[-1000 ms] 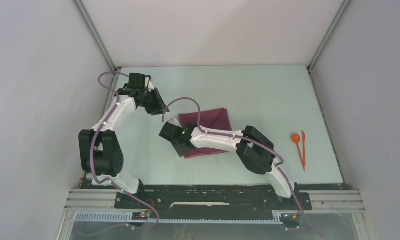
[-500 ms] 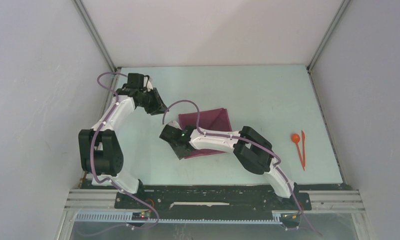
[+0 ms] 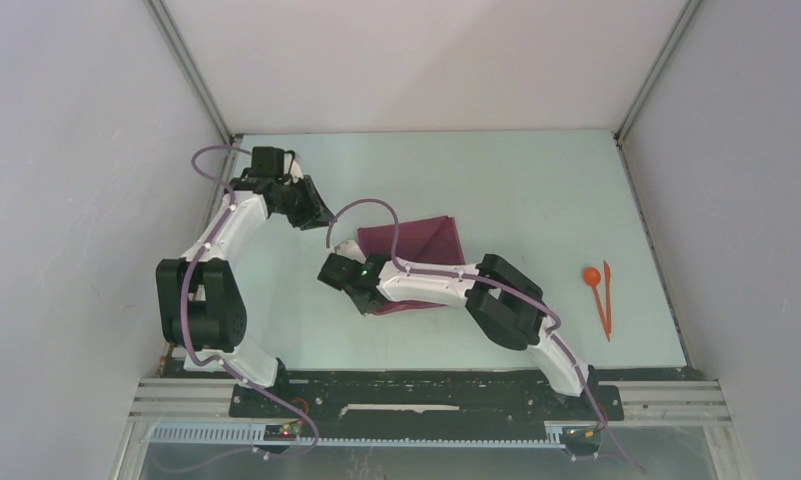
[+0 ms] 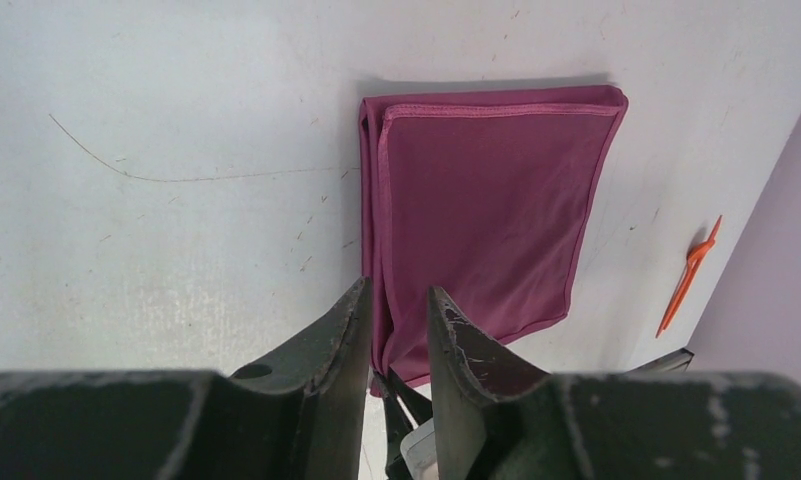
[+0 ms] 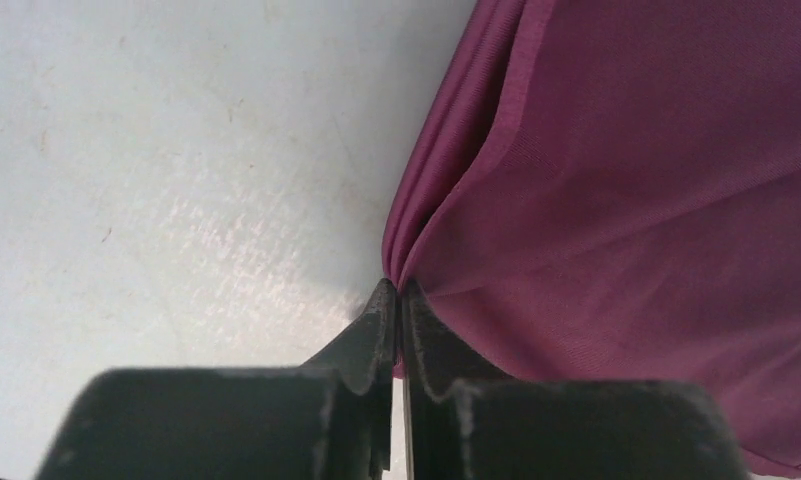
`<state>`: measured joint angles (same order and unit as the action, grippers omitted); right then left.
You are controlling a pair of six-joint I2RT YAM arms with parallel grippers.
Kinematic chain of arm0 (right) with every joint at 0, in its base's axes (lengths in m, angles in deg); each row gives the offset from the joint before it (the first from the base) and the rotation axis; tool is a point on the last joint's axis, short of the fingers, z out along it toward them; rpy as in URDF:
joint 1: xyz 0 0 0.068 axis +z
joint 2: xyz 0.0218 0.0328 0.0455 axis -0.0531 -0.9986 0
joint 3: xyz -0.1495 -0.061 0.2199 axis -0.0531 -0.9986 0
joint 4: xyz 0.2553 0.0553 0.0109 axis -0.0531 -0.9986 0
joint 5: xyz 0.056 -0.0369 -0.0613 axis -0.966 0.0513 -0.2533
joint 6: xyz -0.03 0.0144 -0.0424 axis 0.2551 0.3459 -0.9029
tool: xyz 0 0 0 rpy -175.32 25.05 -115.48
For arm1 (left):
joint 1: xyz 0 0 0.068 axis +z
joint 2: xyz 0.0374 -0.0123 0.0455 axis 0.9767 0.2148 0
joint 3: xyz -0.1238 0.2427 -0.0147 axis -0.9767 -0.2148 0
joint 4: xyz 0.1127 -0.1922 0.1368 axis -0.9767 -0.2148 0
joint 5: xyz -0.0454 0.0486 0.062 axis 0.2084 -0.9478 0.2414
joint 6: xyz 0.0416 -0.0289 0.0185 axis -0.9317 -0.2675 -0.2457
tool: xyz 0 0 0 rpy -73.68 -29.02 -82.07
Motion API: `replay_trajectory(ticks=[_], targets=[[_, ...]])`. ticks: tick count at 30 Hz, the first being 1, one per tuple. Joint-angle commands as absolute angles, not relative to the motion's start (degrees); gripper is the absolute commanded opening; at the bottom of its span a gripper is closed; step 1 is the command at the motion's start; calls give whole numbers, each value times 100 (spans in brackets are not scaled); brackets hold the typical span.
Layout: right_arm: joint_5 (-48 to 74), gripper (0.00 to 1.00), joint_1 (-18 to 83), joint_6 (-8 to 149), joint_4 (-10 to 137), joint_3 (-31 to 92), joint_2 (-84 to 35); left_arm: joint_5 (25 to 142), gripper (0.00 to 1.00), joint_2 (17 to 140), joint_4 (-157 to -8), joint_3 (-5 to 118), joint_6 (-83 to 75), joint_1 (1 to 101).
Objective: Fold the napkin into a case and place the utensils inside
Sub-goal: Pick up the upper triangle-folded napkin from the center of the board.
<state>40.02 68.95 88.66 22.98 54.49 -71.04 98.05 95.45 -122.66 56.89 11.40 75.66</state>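
napkin [image 3: 421, 238] is folded to a rectangle, not yet narrowed to a strip. its near-left edge is pinched by the clenched right gripper [image 5: 398, 300]. left gripper [image 4: 396, 325] is held slightly parted and empty, just far-left of the napkin. utensils [image 3: 593, 276] lie untouched, well right of the napkin.

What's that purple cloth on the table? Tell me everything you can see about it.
The napkin is a plain maroon cloth, soft and thin-looking, with a stitched hem. It lies flat on the pale table, folded into a layered rectangle. The right gripper pinches its layered edge near a corner, puckering the fabric there. The right arm hides part of it from above.
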Motion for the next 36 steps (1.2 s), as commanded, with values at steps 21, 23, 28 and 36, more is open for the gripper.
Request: replay_trajectory(ticks=[21, 23, 28, 36], targets=[[1383, 0, 5696, 9380, 4702, 3104, -4697, 11318, 99, 9625, -8377, 3158, 4082, 7859], [1358, 0, 5664, 9337, 4696, 3044, -4661, 11371, 99, 9808, -7804, 3007, 4392, 7662], [1333, 0, 5623, 9248, 4699, 2951, -4620, 11344, 100, 10301, -6862, 2887, 5092, 7260], [1249, 0, 5554, 9199, 4747, 2912, -4538, 10772, 85, 10471, -7082, 2899, 4986, 7151]])
